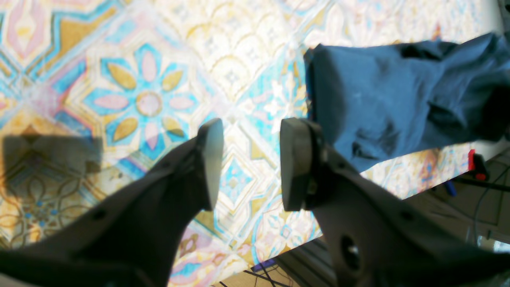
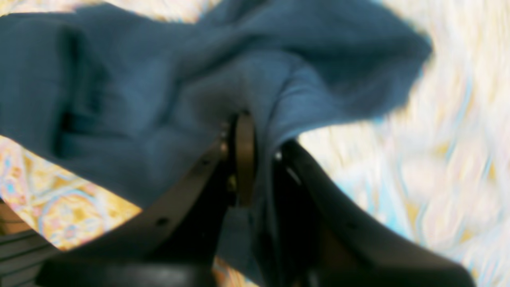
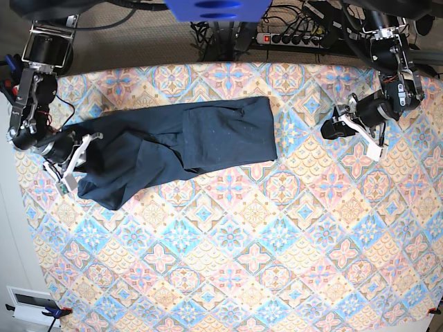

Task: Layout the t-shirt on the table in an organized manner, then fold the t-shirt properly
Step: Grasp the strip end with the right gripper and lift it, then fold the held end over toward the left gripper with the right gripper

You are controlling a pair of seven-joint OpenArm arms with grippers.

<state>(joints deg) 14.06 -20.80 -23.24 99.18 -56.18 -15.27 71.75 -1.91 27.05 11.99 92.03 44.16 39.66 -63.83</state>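
Note:
The dark navy t-shirt [image 3: 187, 145] lies stretched across the back left of the table [image 3: 277, 277], part spread and part bunched, with folds at its left end. My right gripper [image 3: 88, 149] is at that left end, shut on a pinch of the t-shirt [image 2: 159, 99]; in the right wrist view the cloth runs between the closed fingers of the right gripper [image 2: 259, 159]. To the right of the shirt, my left gripper [image 3: 331, 128] hangs apart from it. The left wrist view has the left gripper [image 1: 251, 159] open and empty over the table [image 1: 139, 59], with the t-shirt [image 1: 398, 99] beyond its right finger.
A power strip with cables [image 3: 291, 38] lies beyond the table's back edge. A red clamp [image 1: 476, 163] sits at the table edge near the shirt's end. A white box [image 3: 28, 304] stands off the front left corner.

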